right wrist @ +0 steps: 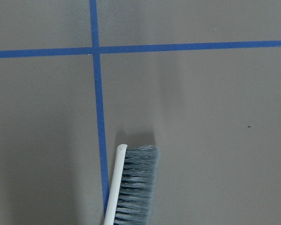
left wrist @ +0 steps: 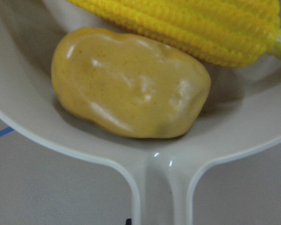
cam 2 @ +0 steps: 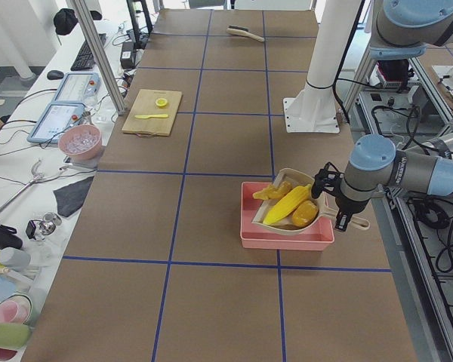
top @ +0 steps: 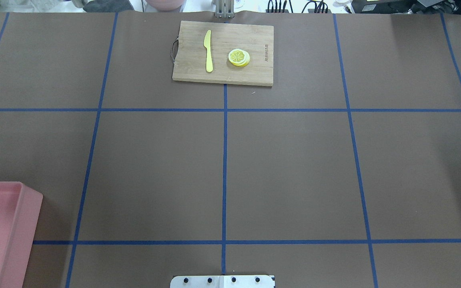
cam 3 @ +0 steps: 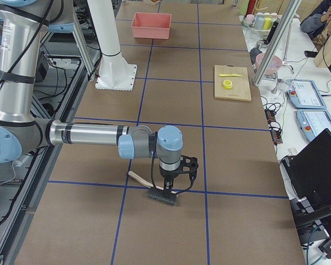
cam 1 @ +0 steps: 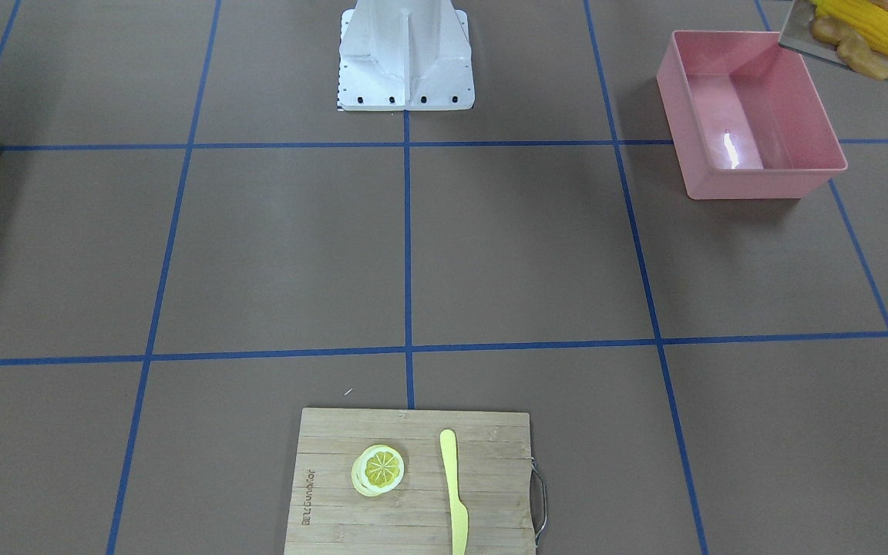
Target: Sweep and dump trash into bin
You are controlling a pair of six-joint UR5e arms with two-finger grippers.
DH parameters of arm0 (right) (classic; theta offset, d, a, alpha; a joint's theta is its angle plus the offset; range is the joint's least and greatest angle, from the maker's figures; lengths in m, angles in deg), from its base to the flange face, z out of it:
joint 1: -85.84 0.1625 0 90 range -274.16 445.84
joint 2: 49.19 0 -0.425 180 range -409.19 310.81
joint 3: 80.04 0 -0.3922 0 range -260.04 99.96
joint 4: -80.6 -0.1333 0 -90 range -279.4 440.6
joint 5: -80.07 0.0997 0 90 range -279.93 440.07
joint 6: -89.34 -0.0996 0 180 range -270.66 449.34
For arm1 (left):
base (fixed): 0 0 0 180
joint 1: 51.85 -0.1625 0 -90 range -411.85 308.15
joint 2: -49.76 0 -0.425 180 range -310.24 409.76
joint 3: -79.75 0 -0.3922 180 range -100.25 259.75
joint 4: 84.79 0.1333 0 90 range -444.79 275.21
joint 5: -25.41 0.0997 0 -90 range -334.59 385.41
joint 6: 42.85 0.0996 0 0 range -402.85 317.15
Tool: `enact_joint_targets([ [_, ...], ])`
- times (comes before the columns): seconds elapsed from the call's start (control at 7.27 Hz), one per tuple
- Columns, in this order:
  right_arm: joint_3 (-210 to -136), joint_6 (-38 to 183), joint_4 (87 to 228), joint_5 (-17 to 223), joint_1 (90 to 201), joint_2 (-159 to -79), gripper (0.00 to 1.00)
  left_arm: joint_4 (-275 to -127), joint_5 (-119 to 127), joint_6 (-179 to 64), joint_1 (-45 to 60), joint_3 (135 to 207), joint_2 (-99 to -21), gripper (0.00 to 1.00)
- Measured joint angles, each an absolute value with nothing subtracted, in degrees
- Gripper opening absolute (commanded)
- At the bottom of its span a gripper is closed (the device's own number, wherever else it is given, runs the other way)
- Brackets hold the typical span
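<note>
Near the table's left end, the dustpan (left wrist: 234,126) hangs raised at the left gripper (cam 2: 338,217), by the corner of the bin (cam 1: 760,183) on the robot's side. The jaws are tight on the handle. All the trash lies in the pan. The corn (cam 1: 872,27) has its long axis across the pan, crosswise to the handle, and its pale green end points right in the left wrist view. The potato (left wrist: 131,84) sits at the handle's root, just beside the corn, and the ginger (cam 2: 278,191) lies on the corn's far side. Well apart, at the right end, the right gripper (cam 3: 166,185) stands over a brush (right wrist: 136,185) whose bristles meet the table; its jaw gap cannot be told.
</note>
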State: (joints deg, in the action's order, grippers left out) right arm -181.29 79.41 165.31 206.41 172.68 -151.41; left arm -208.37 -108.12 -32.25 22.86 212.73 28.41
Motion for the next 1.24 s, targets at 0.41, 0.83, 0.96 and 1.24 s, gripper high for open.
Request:
enact_joint_targets([
  [0.41, -181.3, 79.4, 165.2, 206.5, 172.7, -151.4, 1.00, -208.5, -108.1, -27.3, 22.9, 210.9, 29.6, 0.00],
  [0.83, -181.4, 79.4, 165.2, 206.5, 172.7, -151.4, 1.00, -208.7, -107.8, -24.4, 22.9, 208.6, 29.8, 0.00],
  [0.96, -181.4, 79.4, 165.2, 206.5, 172.7, -151.4, 1.00, -208.7, -107.6, -23.9, 22.9, 207.9, 29.5, 0.00],
  [1.24, -181.4, 79.4, 165.2, 206.5, 172.7, -151.4, 1.00, -208.7, -107.3, -23.5, 22.8, 206.5, 28.5, 0.00],
])
